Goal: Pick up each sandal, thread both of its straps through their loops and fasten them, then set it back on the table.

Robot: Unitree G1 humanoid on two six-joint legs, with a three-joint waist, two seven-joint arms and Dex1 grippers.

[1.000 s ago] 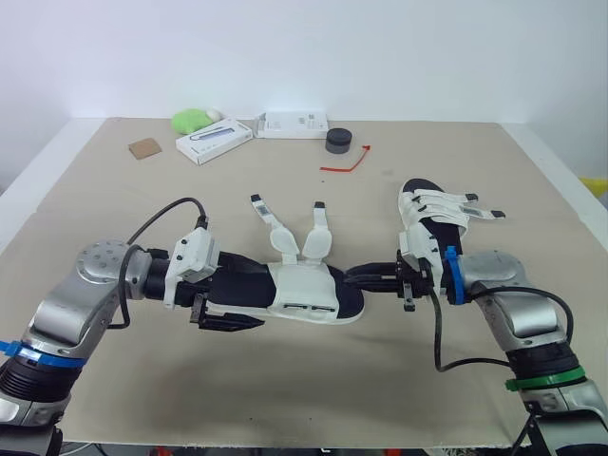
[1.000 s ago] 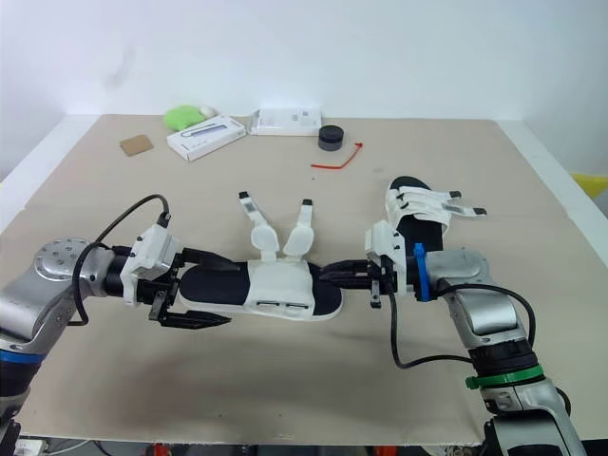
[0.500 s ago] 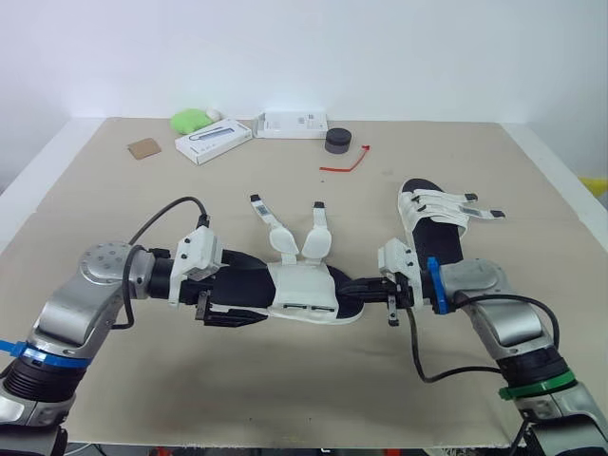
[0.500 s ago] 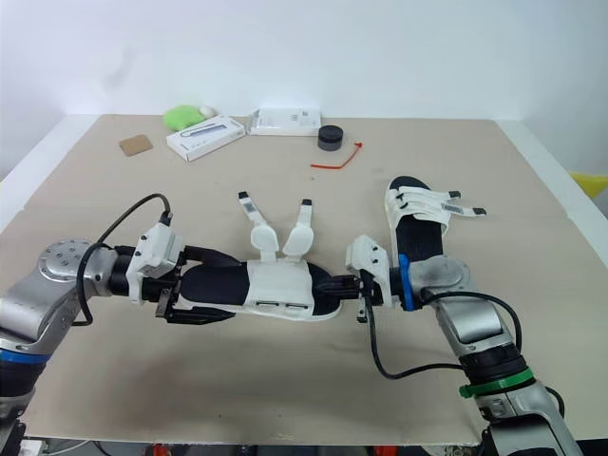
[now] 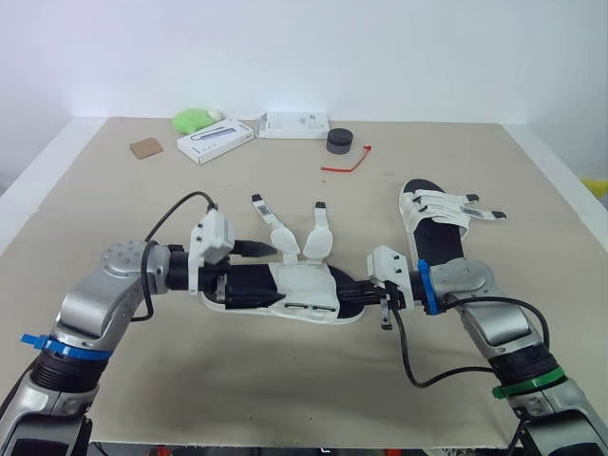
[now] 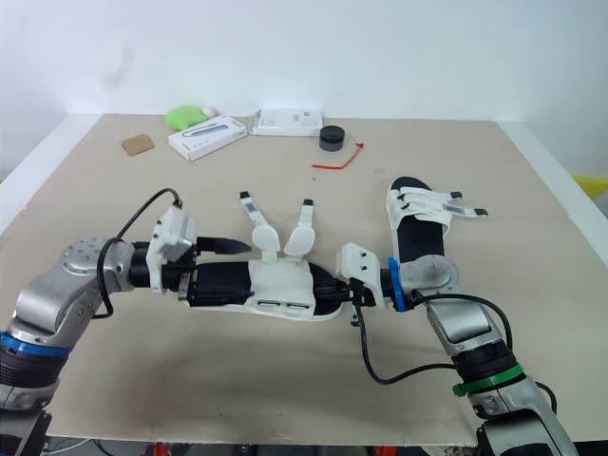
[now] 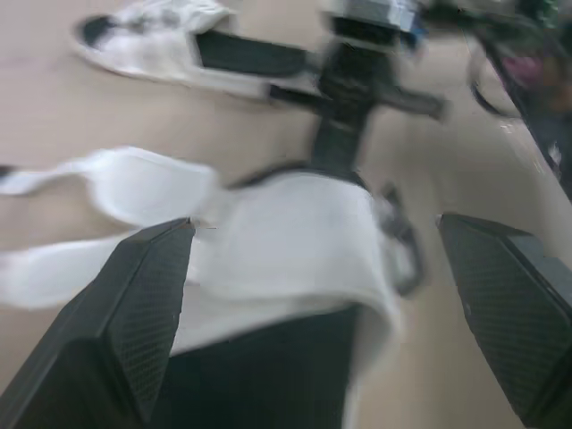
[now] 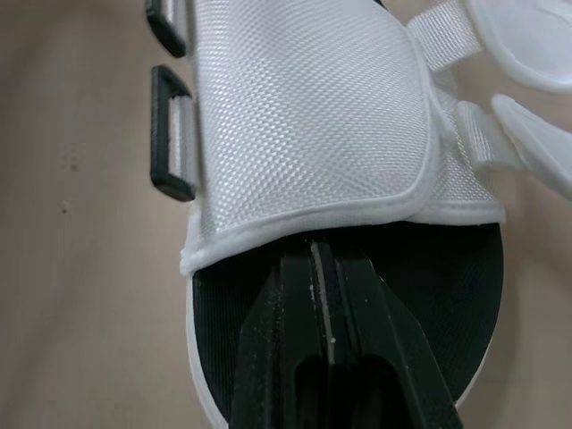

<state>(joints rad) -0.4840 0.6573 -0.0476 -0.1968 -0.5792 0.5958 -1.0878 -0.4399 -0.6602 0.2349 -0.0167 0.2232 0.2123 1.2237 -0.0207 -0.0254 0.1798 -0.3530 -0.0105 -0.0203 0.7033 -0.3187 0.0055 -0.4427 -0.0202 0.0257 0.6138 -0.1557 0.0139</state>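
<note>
Your unfastened sandal [image 5: 304, 290] lies mid-frame on the table [image 5: 114, 209], straps fanned upward. Left wrist view confirms the left gripper [image 7: 313, 225] spread astride its heel end; right wrist view shows the right gripper [image 8: 315, 268] pressed together over the toe insole. Second sandal [image 5: 435, 223] sits right of centre

Tan table [image 5: 114, 214], strapped sandal [image 5: 429, 233], 2 boxes [image 5: 215, 142]

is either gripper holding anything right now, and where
No firm hold shows: left gripper open astride the sandal at its heel; right gripper shut, tips on its toe end.
</note>
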